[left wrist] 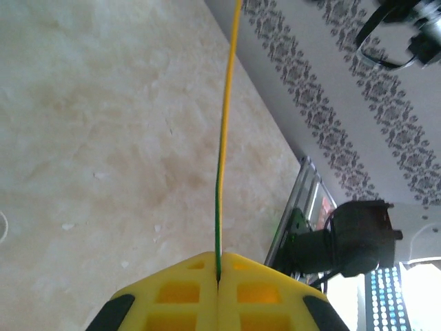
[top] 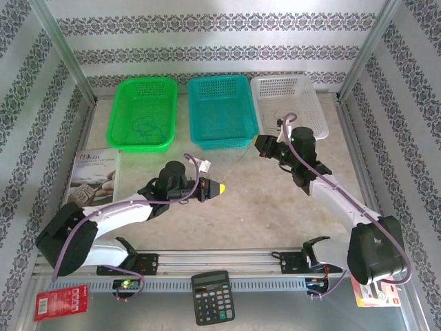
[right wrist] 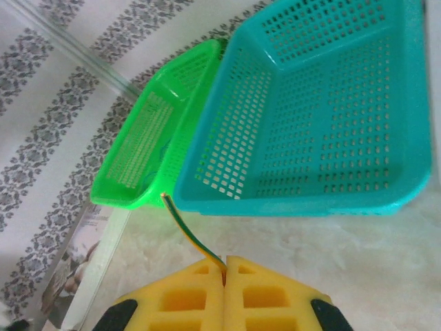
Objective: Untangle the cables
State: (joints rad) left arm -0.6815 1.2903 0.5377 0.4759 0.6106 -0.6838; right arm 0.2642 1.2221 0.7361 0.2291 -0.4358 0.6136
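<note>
A thin yellow-and-green cable (top: 241,164) is stretched taut between my two grippers above the middle of the table. My left gripper (top: 222,187) is shut on its near end. In the left wrist view the cable (left wrist: 224,138) runs straight up and away from the closed yellow jaws of my left gripper (left wrist: 218,276). My right gripper (top: 259,146) is shut on the far end, just in front of the teal basket. There a short curved tail of the cable (right wrist: 186,231) sticks out past my right gripper (right wrist: 225,265). A thin dark curly strand (top: 142,128) lies in the green basket.
Three baskets stand in a row at the back: green (top: 124,103), teal (top: 242,134) and white (top: 318,117). A book (top: 93,176) lies at the left. A calculator (top: 212,296) and a red packet (top: 60,302) sit on the near rail.
</note>
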